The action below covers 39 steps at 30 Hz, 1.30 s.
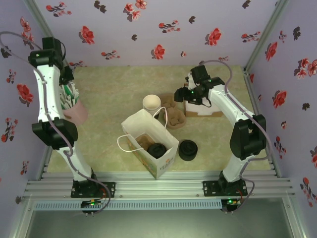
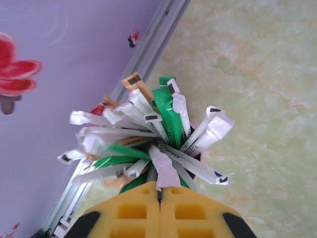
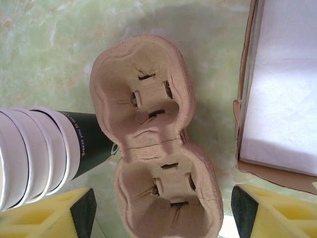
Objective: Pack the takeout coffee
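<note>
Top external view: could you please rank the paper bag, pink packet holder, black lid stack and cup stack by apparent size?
1. paper bag
2. pink packet holder
3. black lid stack and cup stack look about alike, so I won't rank them.

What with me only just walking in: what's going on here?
Two arms are packing a coffee order. The lidded coffee already sits in the open bag. The left claw is shut among the sachets in the pink cup, apparently pinching a white sachet. The right claw hangs open over the empty carrier.
</note>
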### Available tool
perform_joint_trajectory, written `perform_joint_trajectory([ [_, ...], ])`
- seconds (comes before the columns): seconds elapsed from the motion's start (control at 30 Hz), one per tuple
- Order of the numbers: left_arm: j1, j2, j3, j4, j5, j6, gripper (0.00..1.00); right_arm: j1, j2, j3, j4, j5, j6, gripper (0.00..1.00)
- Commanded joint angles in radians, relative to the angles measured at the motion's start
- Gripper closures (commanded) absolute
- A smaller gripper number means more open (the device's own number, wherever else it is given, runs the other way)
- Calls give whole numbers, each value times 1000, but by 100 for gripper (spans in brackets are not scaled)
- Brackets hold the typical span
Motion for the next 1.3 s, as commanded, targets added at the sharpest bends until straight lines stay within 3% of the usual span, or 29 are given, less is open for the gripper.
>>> perform_joint_trajectory([
  [0.0,-14,-54,58,-39,-42,0,100,-4,-20,-1,-1,0,-15,25],
  [0.3,-73,-175,115,-63,-28,-14,100,-2,-38,14,-24,20,-2,25],
  [0.6,-138,-315,158,-47,157,-43,100,-2,-103,2,-46,73,10,25],
  [1.0,-151,-453,101,58,567,-109,100,-2,-203,2,-105,116,25,25],
  [1.27,-156,-570,-46,199,894,-195,100,-2,-269,-28,-119,121,50,25],
])
